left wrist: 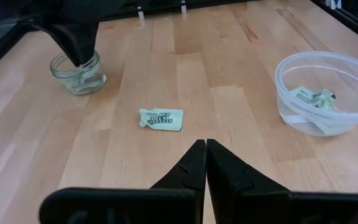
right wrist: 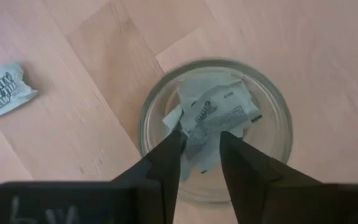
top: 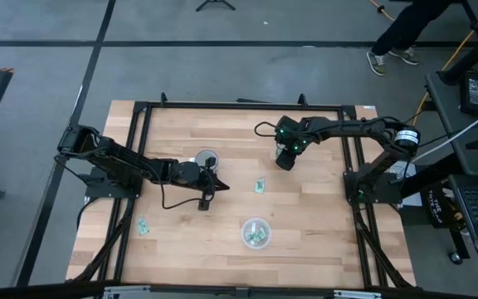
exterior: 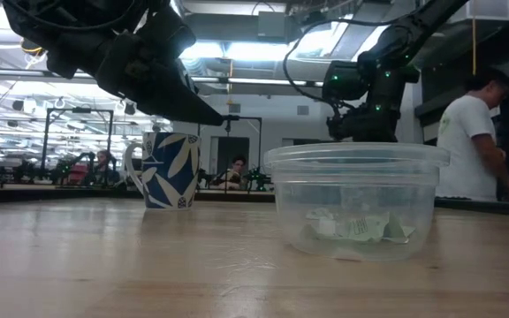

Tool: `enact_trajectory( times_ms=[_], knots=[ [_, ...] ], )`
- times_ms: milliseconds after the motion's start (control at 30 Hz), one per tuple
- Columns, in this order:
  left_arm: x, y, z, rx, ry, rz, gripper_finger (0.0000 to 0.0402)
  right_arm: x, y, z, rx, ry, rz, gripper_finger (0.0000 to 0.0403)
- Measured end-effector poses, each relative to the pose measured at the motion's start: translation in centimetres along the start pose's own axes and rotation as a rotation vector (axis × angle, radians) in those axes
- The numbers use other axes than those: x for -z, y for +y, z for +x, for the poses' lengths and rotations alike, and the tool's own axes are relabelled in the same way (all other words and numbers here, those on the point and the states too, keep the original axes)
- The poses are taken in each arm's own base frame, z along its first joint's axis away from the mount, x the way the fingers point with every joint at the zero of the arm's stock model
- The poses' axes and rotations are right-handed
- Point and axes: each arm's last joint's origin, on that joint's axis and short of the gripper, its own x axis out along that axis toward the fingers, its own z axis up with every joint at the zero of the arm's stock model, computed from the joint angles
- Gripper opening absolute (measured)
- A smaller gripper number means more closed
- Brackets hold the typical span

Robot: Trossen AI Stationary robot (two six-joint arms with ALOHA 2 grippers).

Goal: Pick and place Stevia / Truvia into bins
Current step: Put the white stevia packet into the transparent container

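Observation:
One green-and-white Stevia sachet (top: 260,185) lies flat on the table between the arms, also seen as the sachet (left wrist: 160,119) and the sachet (right wrist: 4,91). A second sachet (top: 143,226) lies near the table's left edge. Several sachets sit in the wide clear container (top: 256,233) (left wrist: 328,93) (exterior: 356,199). The glass cup (right wrist: 213,124) (left wrist: 76,73) holds folded sachets (right wrist: 216,115). My right gripper (right wrist: 201,146) (top: 286,158) hangs open right over the cup, pointing down. My left gripper (left wrist: 205,149) (top: 206,196) is shut, empty, and raised above the table short of the middle sachet.
A blue-and-white patterned mug (exterior: 170,168) (top: 207,158) stands just beyond my left gripper. A black metal frame (top: 139,108) borders the table. Bare wood lies around the middle sachet. People stand in the room beyond the table (exterior: 471,141).

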Motion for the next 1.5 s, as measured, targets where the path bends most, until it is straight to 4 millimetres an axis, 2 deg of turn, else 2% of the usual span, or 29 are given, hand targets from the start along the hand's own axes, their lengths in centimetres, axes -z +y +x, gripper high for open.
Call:
enact_trajectory(
  times_ms=[200, 533, 733, 833, 967, 1100, 1200, 1300, 1500],
  knots=[
    [0.0, 0.0, 0.0, 0.0, 0.0, 0.0, 0.0008, -0.9, 0.3, -1.4, 0.002, 0.016, 0.001, 0.0125],
    [0.0, 0.0, 0.0, 0.0, 0.0, 0.0, 0.0008, -2.3, 0.6, -3.2, 0.012, -0.011, -0.002, 0.012],
    [0.0, 0.0, 0.0, 0.0, 0.0, 0.0, 0.0008, -2.5, 1.1, -4.6, 0.197, 0.003, -0.058, 0.0077],
    [0.0, 0.0, 0.0, 0.0, 0.001, -0.007, 0.0007, -2.6, 2.1, -5.8, 0.207, -0.04, -0.115, 0.0045],
    [0.0, 0.0, 0.0, 0.0, 0.001, -0.02, 0.0006, -1.8, 4.0, -8.0, 0.175, -0.13, -0.189, 0.0007],
    [0.0, 0.0, 0.0, 0.0, 0.001, -0.012, 0.0006, -0.8, 6.2, -10.3, 0.123, -0.271, -0.236, 0.0014],
    [0.0, 0.0, 0.0, 0.0, 0.001, -0.009, 0.0008, 0.3, 7.9, -11.1, 0.109, -0.387, -0.29, 0.0014],
    [0.0, 0.0, 0.0, 0.001, 0.004, -0.008, 0.0012, 1.7, 9.3, -11.1, 0.102, -0.477, -0.356, 0.0005],
    [0.3, -0.7, -0.1, 0.022, 0.032, -0.009, 0.0015, 4.3, 11.1, -9.2, 0.029, -0.63, -0.427, 0.0012]
  ],
)
